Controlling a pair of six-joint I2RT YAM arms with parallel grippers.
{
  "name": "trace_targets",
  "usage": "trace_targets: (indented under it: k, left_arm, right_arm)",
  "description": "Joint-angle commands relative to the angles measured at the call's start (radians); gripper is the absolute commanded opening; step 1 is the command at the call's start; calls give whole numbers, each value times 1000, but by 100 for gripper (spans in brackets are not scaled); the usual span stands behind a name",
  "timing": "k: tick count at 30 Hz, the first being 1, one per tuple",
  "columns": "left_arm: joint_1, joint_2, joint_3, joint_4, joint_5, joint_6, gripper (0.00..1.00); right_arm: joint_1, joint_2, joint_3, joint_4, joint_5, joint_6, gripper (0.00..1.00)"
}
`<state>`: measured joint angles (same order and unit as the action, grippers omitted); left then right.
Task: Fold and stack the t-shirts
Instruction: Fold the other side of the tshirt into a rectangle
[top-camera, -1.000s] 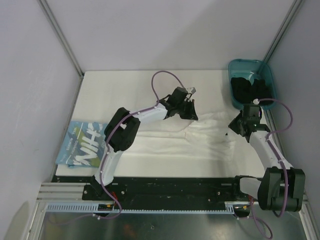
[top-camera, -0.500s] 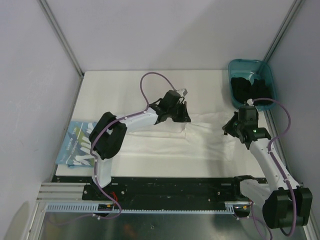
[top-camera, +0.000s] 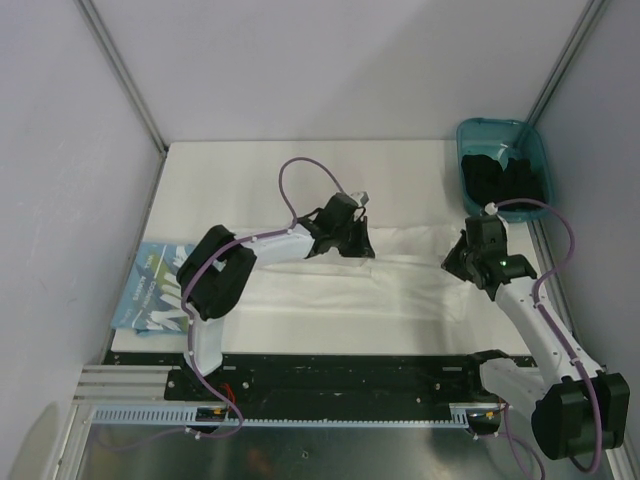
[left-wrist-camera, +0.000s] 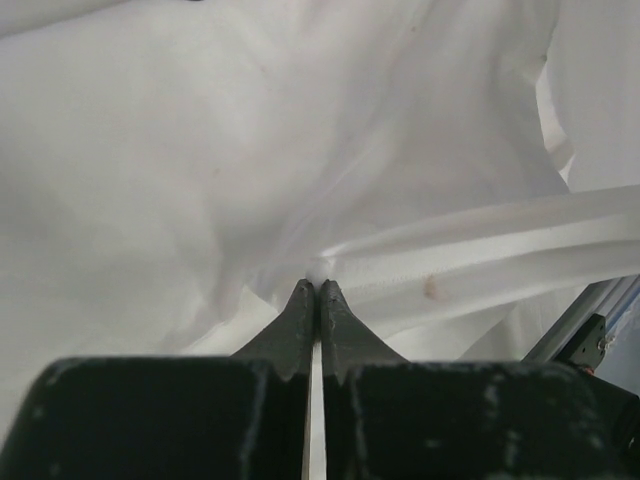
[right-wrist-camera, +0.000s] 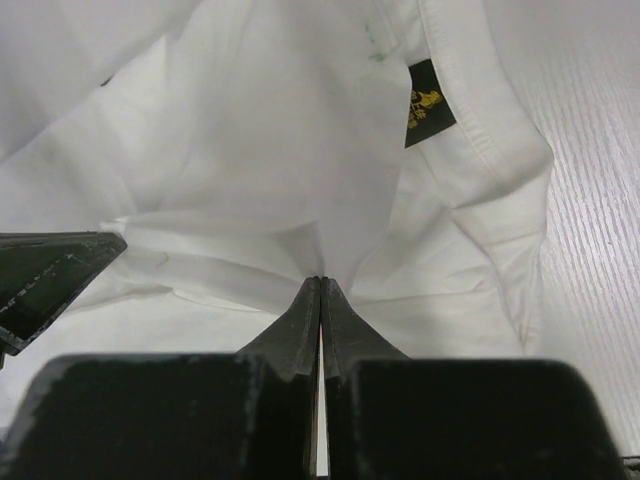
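- Both grippers pinched fully shut on white tee (top-camera: 400, 285): L gripper (left-wrist-camera: 317, 290) & R gripper (right-wrist-camera: 319, 283) each hold a fabric fold.
- Tee mid-table, long axis L–R, spanning btwn them.
- Stack spot, prob.: folded tee (top-camera: 158, 290), far left; L arm nearer.

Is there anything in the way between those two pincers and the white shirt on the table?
Nothing visible. Both pairs of jaws are shut right on the white shirt, pinching its cloth. The teal bin stands apart at the far right corner.
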<state>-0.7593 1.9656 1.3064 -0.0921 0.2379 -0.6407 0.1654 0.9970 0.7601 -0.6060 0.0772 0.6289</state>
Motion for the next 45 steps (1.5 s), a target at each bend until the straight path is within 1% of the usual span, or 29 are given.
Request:
trace_targets:
  k: [1,5,14,19,23,37,45]
  left_arm:
    - [-2,-52,-25,15,-22,-9,0]
    - [-10,-50,-39,17,-8,1,0]
    - [-31,-11,-53,19,12,1,0]
    - [-34,3,-52,20,18,-2,0]
    - [-35,10,-55,20,19,1,0]
    - [-36,12,-76,18,1,20,0]
    - [-36,20,-84,19,10,24,0]
  right_arm:
    - [5,1,15,-40,72,6,0]
    - [-25,11,-33,-41,89,0,0]
    - [-50,43,-152,0,32,40,0]
    - [-52,29,-196,18,-18,73,1]
    - [-52,-6,-203,1,-34,84,1]
    - [49,-117,-224,-71,22,174,1]
    - [68,-132,-267,-71,18,205,2]
